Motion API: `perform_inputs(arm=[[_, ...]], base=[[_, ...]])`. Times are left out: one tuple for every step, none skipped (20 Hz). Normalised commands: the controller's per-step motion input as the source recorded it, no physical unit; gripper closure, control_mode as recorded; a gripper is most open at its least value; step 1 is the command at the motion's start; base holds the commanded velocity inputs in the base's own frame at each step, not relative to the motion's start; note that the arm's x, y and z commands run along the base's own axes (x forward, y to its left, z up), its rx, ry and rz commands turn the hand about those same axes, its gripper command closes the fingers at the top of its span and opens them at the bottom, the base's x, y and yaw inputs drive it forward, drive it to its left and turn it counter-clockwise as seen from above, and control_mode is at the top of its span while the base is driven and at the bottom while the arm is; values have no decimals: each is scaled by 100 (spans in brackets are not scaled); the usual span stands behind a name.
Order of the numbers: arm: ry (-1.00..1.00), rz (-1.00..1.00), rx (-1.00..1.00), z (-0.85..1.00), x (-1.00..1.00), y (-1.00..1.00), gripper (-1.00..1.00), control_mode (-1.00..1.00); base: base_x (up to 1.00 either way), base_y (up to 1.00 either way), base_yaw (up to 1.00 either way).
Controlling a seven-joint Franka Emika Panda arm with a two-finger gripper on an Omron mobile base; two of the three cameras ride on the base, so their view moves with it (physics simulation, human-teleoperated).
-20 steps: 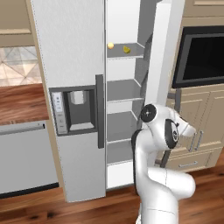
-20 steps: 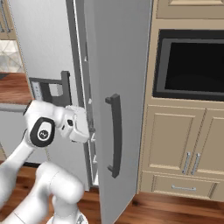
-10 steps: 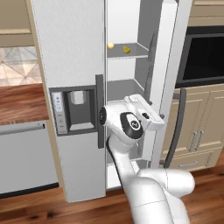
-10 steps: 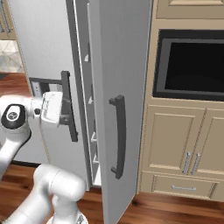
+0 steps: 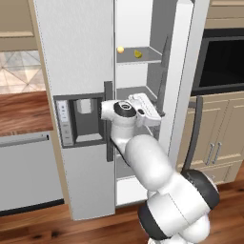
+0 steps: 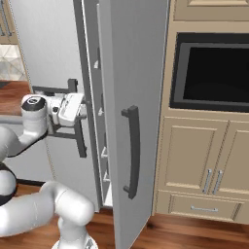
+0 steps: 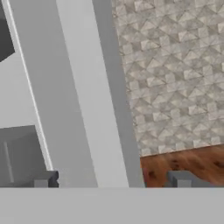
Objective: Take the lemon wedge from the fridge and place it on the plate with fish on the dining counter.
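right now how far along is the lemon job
Done: the fridge right door stands open. In hand: nothing; the gripper is open, level with a middle shelf. Left: the lemon wedge sits on the upper shelf beside a round pale fruit; grasping and carrying it remain.

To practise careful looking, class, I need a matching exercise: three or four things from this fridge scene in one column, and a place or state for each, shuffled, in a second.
1. lemon wedge
2. right fridge door
3. gripper
4. round pale fruit

A. swung open
B. open, empty
C. upper shelf, right
D. upper shelf, left

Pairs: 1-C, 2-A, 3-B, 4-D
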Motion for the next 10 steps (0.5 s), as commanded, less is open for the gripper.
perform_inputs(arm=[[18, 0, 1, 0, 80, -24, -100, -100], [18, 0, 4, 0, 76, -31, -100, -100], [17, 0, 7, 0, 70, -38, -100, -100], [18, 0, 11, 0, 59, -41, -100, -100], [19, 0, 11, 0, 57, -44, -100, -100], [20, 0, 11, 0, 59, -48, -100, -100], [19, 0, 11, 0, 48, -52, -100, -100], [16, 0, 13, 0, 23, -66, -100, -100], [14, 0, 15, 0, 4, -74, -100, -100], [12, 0, 17, 0, 0, -89, -100, -100]], base=[[0, 0, 0], [0, 0, 0], [0, 0, 0], [0, 0, 0], [0, 0, 0], [0, 0, 0], [0, 0, 0], [0, 0, 0], [0, 0, 0], [0, 0, 0]])
